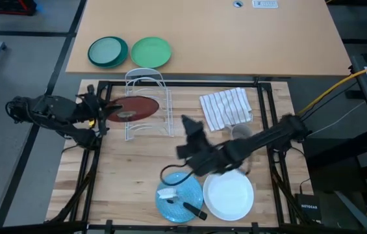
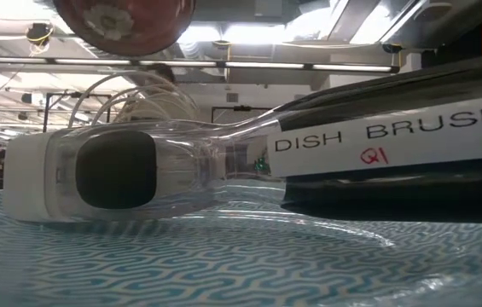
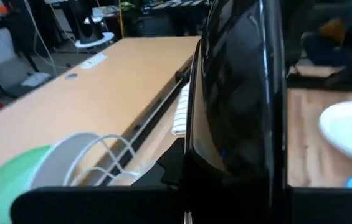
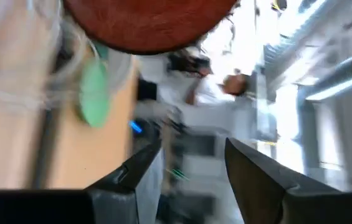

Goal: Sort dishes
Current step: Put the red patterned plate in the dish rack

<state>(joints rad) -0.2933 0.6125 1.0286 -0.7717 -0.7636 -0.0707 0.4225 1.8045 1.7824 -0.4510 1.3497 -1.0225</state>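
Note:
My left gripper (image 1: 100,112) is at the table's left, shut on the dark red plate (image 1: 133,108), which hangs over the wire dish rack (image 1: 147,104). The plate shows high up in the low view (image 2: 121,17) and edge-on in the left wrist view (image 3: 238,93). My right gripper (image 1: 191,125) is open and empty (image 4: 191,168) above the table's middle, right of the rack. The light blue plate (image 1: 180,195) lies flat at the near edge, a dish brush (image 2: 223,162) lying on it. The white plate (image 1: 228,195) lies flat beside it. My left gripper holds the dark red plate by its rim on the left side (image 1: 110,111), pinched between the two fingers. The fingers come level from the table's left. The plate is lifted clear of the table, tilted, over the rack's left part.
A striped towel (image 1: 225,107) lies right of the rack, a small grey cup (image 1: 240,133) near it under my right arm. Two green plates (image 1: 108,52) (image 1: 151,52) sit on the far tan table. A person (image 4: 213,87) shows in the room beyond.

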